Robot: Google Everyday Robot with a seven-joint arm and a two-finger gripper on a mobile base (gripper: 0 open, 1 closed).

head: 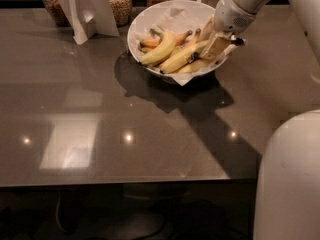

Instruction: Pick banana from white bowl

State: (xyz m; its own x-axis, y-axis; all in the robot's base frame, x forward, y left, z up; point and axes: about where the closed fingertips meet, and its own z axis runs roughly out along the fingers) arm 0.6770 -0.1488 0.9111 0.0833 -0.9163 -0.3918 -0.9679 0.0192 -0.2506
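The white bowl [150, 15], lined with crumpled white paper, stands at the back of the dark table. The long, nearly straight yellow banana [181, 61] lies across its front, with a small dark mark mid-body. A shorter curved greenish-yellow banana [158, 51] lies to its left, and small orange-brown bananas [150, 41] lie behind. My gripper [212, 44] reaches down from the upper right into the bowl's right side, at the long banana's right end. That end is hidden behind the gripper.
A white folded card stand [85, 9] and jars [119, 1] stand behind and left of the bowl. The glossy dark table [100, 129] stretches toward me. My white body [290, 179] fills the lower right corner.
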